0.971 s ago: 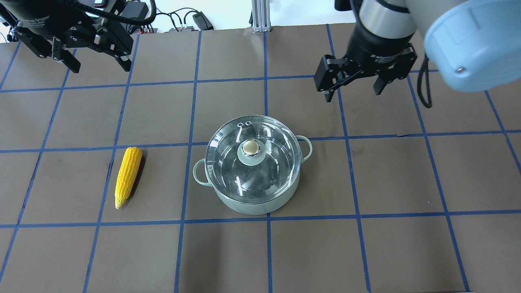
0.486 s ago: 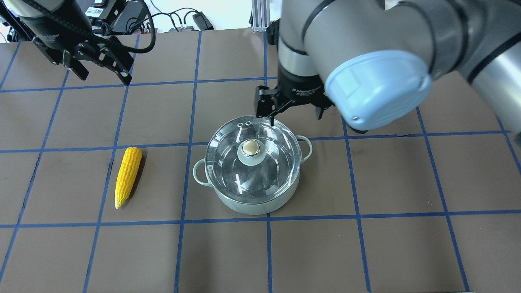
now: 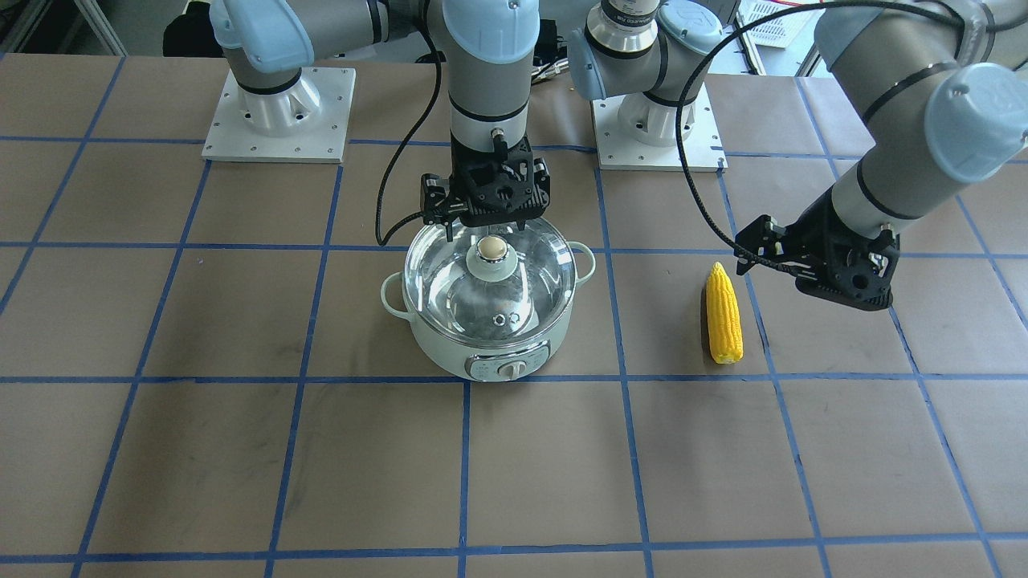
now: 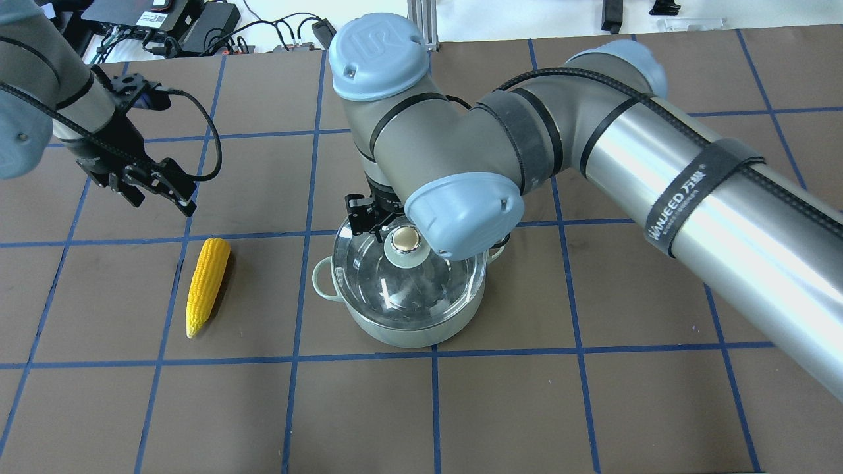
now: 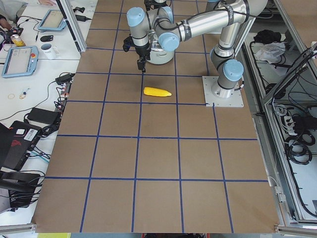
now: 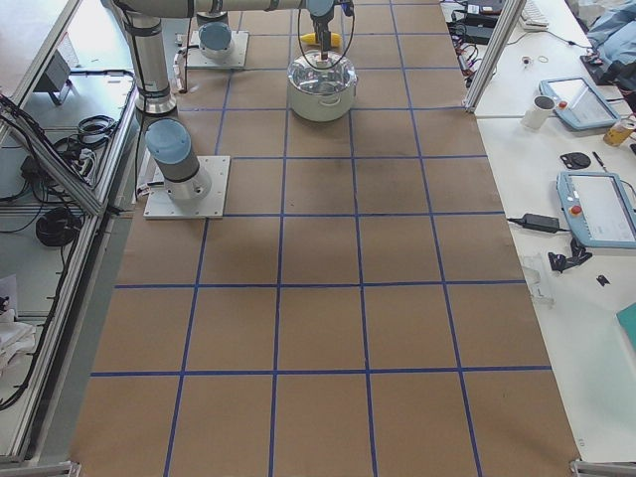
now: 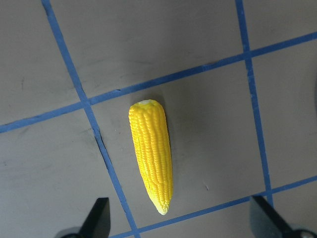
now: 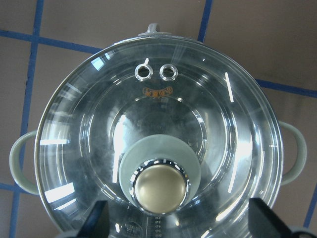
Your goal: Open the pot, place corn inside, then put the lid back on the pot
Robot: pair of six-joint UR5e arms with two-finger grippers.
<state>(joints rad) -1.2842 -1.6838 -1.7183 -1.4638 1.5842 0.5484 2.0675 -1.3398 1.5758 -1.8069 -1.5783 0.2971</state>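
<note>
The pot [image 3: 450, 341] sits mid-desk [image 4: 593, 408] with the lid [image 8: 89, 148] seated on it, so the opening step is not yet done. In the front view the right gripper [image 3: 488, 229] hangs straight down over the lid's upper edge. Its jaws are spread wide, one tip on each side of the knob [image 8: 159, 186], and they grip nothing. That stance suits a pinch on the knob, the lid's only handhold.

The corn [image 4: 207, 284] lies flat at centre left of the overhead frame, well apart from the pot, with its tapered tip toward the bottom edge. The left gripper [image 4: 160, 199] hovers above its blunt end, jaws open and empty (probably lining up to take the cob once the pot is open).

In the overhead frame the right arm's elbow covers the lid's right side and one loop handle. I cannot tell whether the right fingertips are level with the knob or above it. Despite glare on the glass, the pot's inside shows through.
</note>
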